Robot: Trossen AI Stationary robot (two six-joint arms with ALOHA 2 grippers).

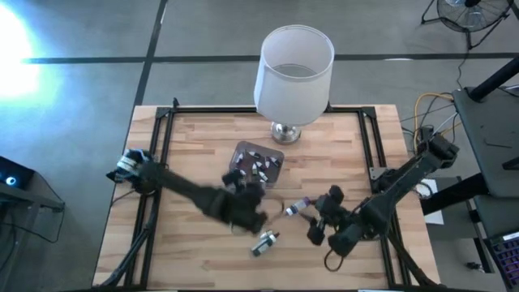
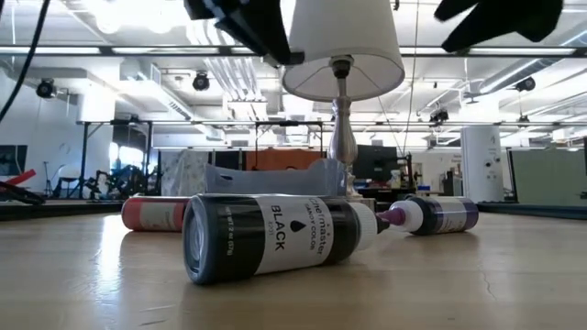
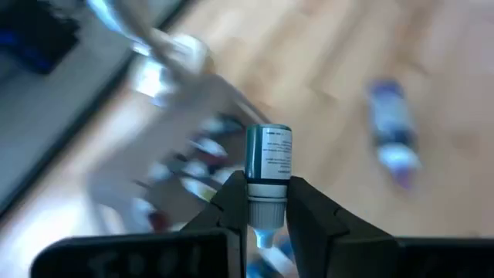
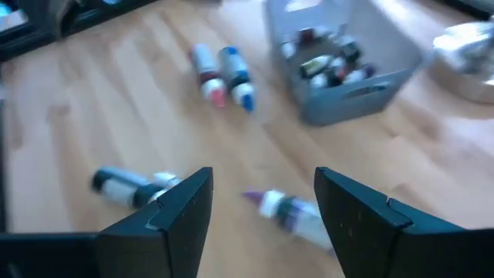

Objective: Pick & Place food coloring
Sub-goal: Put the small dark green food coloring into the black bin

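Food coloring bottles lie scattered on the wooden table. A black-labelled one (image 1: 265,242) lies on its side near the front, and a purple one (image 1: 298,207) lies near the middle. A red-capped (image 4: 207,73) and a blue-capped one (image 4: 235,77) lie side by side. Several more sit in the grey tub (image 1: 258,165). My left gripper (image 1: 253,212) is above the table's middle, shut on a teal bottle (image 3: 268,153). My right gripper (image 4: 262,205) hovers open over the purple bottle (image 4: 297,215) without touching it. My left gripper pinches the teal bottle's white neck collar (image 3: 267,191) between its two fingertips (image 3: 230,202), at the cap end. The bottle's body sticks out past the fingertips and its cap (image 3: 264,236) points back between the fingers. The bottle is lifted clear of the table.
A table lamp (image 1: 293,73) with a white shade stands at the far middle, just behind the tub. In the low view the black bottle (image 2: 266,234) lies nearest, with the purple one (image 2: 431,215) to its right and a red one (image 2: 151,213) behind it.
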